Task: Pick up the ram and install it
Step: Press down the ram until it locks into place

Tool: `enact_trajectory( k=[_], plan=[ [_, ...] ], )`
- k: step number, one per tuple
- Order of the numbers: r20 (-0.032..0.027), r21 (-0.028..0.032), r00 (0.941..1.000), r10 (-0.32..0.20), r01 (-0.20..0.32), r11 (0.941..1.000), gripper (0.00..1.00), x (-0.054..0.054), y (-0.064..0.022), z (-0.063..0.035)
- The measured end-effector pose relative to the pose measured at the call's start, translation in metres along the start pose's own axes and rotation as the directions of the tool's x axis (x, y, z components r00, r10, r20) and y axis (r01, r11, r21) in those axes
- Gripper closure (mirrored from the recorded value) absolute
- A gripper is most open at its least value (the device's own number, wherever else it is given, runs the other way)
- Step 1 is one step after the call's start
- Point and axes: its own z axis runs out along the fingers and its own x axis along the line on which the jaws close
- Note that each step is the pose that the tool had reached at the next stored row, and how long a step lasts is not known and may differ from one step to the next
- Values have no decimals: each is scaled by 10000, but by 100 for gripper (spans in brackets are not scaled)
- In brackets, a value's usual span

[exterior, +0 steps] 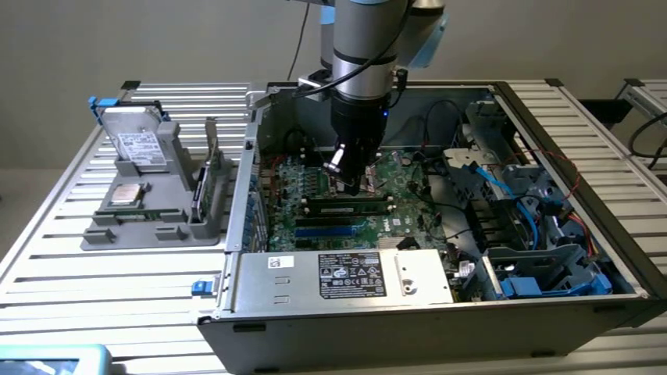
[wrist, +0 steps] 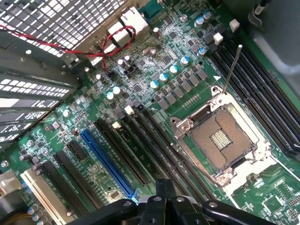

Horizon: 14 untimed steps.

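Wires and the arm's own bulk hide a good deal of the motherboard (exterior: 344, 199) inside the open computer case (exterior: 583, 234) in the exterior view. The pincer (exterior: 349, 183) is down low over the board, its tips pressed together with nothing gripped between them; in the wrist view its dark housing (wrist: 164, 206) is cut off at the frame edge. The ram (exterior: 349, 208), a long dark stick, lies seated lengthwise in a slot just below the tips. Whether the tips touch it is hard to tell.

Room is tight here: case walls on every side, a tangle of blue and black cables (exterior: 511, 187) toward the exterior view's right, and the silver power supply (exterior: 344, 275) boxing in the near edge.

Up close, the green board is studded with small blue-topped capacitors (wrist: 163, 77). Long black slots run in parallel beside a blue slot (wrist: 105, 161). The square processor socket (wrist: 220, 138) sits open, metal-framed, its thin lever (wrist: 232, 68) standing up. Outside the case, a grey holder (exterior: 146, 203) sits on the ribbed metal tabletop (exterior: 94, 273).
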Motion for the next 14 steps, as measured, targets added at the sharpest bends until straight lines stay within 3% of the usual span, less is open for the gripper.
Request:
enact_trajectory(
  k=[3, 7, 14],
  plan=[
    [-5, 67, 9996, 277, -277, 9996, 89, -1, 0, 0],
    [-59, 157, 9979, 651, -650, 9978, 89, -1, 0, 0],
    [-109, 196, 9900, 1406, -1404, 9899, 89, 0, 0, 0]
  ],
)
